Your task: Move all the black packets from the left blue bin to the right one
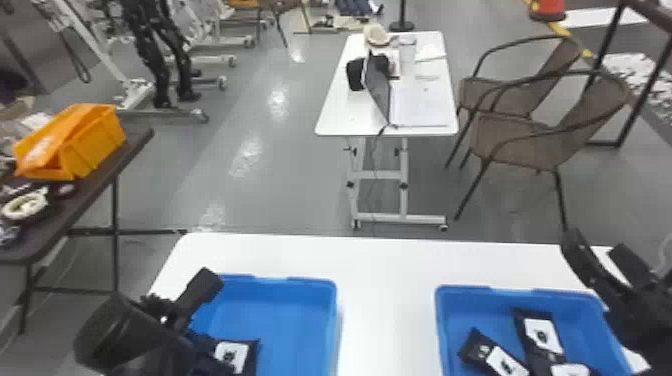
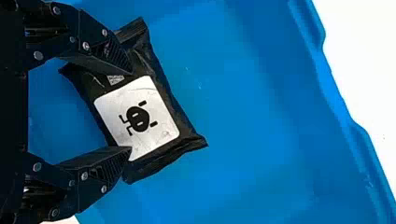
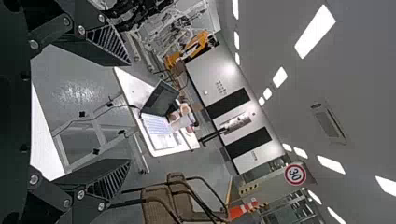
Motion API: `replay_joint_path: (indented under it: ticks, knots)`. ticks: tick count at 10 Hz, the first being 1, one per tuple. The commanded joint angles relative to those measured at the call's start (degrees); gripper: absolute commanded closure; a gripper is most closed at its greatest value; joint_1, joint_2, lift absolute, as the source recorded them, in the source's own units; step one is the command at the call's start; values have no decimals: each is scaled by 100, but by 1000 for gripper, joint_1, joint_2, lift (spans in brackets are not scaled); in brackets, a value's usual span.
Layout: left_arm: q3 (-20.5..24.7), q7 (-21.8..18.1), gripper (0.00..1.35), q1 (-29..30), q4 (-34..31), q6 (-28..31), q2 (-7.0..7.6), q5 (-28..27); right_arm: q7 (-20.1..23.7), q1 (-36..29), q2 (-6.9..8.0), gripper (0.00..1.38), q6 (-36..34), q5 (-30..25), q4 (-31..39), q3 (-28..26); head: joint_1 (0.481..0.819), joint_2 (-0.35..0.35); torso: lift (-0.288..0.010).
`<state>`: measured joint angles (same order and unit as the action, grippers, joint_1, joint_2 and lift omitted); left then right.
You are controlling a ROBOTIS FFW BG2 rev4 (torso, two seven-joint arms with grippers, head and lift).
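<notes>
the last black packet in sight in the left bin (image 1: 312,284), the packet (image 2: 140,116) lies flat, label up, beneath the left gripper (image 2: 130,111). its fingers stand apart over the wrapper, not clamped; whether they touch it cannot be told. the right gripper (image 3: 130,112) waits beside the right bin (image 1: 520,292) on the desk (image 1: 390,300), its fingers apart too; at least three black packets (image 1: 540,332) rest in that bin.

the wrapper creases like thin film round a padded filling, so it should be light, soft and hard to break. the smooth label may prove slippery, and the thin crimped ends would probably fold or let the load swing. the best hold is the full middle, across the long sides. the fingers now line up nearer to lengthwise, so a turn of the wrist and a low, gentle squeeze that gathers the body would suit it.
</notes>
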<state>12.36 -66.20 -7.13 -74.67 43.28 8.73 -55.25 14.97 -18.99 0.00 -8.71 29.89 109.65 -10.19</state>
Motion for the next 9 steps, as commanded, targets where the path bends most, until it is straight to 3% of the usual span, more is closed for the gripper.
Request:
replay_joint_path:
  ticks: [1, 2, 3, 5, 7, 9]
  knots:
    - [-32, -25, 549, -43, 128, 41, 6, -74, 24, 18, 5, 306, -16, 43, -31, 0, 695, 156, 0]
    - [-32, -86, 846, -78, 234, -100, 32, -74, 33, 27, 5, 308, -34, 52, -40, 0, 695, 158, 0]
    - [-102, -113, 955, -87, 234, -144, 50, -91, 41, 27, 5, 308, -52, 52, -49, 0, 695, 159, 0]
    - [-5, -104, 958, -87, 234, -355, -12, -47, 59, 27, 5, 308, -78, 69, -58, 0, 695, 156, 0]
    - [30, -69, 1174, -70, 111, -636, -100, 155, 68, 27, 5, 308, -78, 78, -67, 0, 695, 148, 0]
    - [56, 28, 1174, -8, -21, -917, -187, 419, 77, 35, 5, 308, -78, 96, -93, 0, 695, 123, 0]
